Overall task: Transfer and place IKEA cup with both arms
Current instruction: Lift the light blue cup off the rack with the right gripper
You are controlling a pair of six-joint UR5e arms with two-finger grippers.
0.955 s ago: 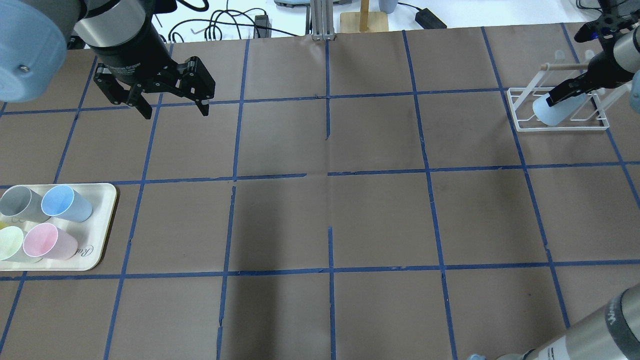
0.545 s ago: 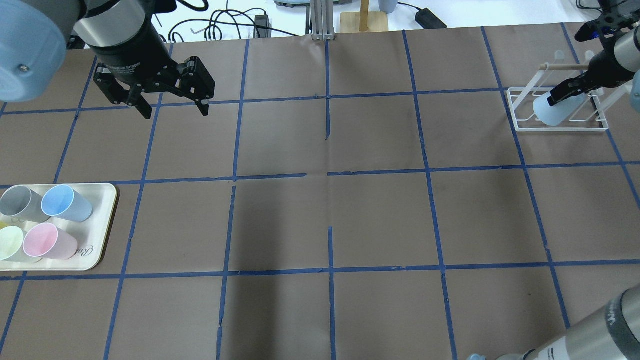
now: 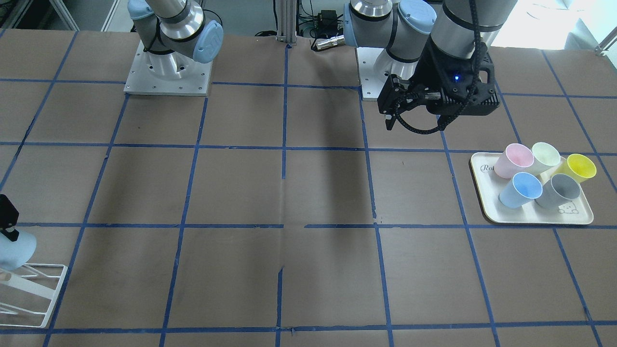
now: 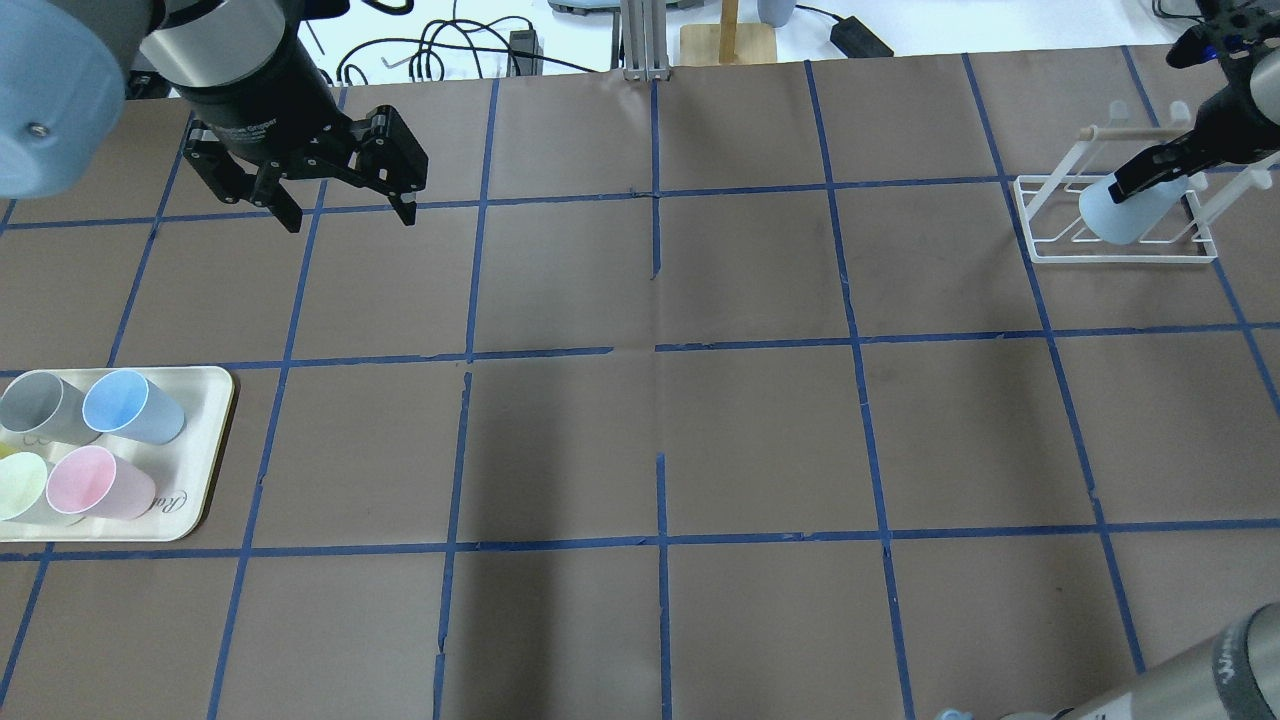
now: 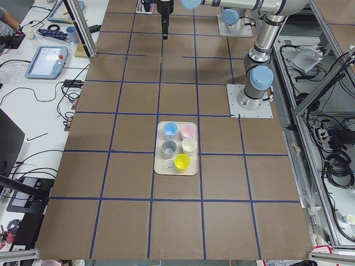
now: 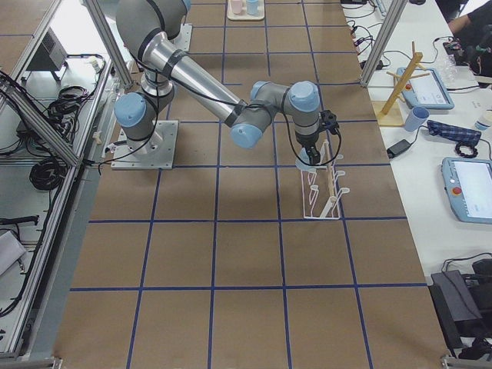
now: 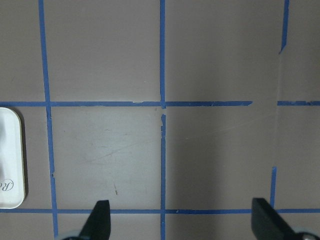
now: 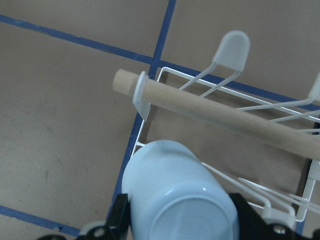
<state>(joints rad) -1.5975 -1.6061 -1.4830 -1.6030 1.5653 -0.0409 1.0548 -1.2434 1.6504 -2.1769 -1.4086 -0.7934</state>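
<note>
My right gripper point(image 4: 1150, 173) is shut on the pale light-blue IKEA cup point(image 4: 1125, 212) and holds it tilted over the white wire rack point(image 4: 1045, 250) at the far right. In the right wrist view the cup point(image 8: 175, 197) sits between the jaws, base toward the camera, just in front of the rack's wooden rod point(image 8: 225, 117). It also shows in the front-facing view point(image 3: 14, 250). My left gripper point(image 4: 345, 205) hangs open and empty above the table at the far left; its fingertips point(image 7: 100, 220) frame bare table.
A cream tray point(image 4: 205, 440) at the left edge holds a second blue cup point(image 4: 130, 405) with grey, pink, pale green and yellow cups. Cables and a wooden stand lie beyond the far table edge. Blue tape grids the brown table.
My right gripper has raised the cup a little over the rack. My left gripper has barely moved and stays open.
</note>
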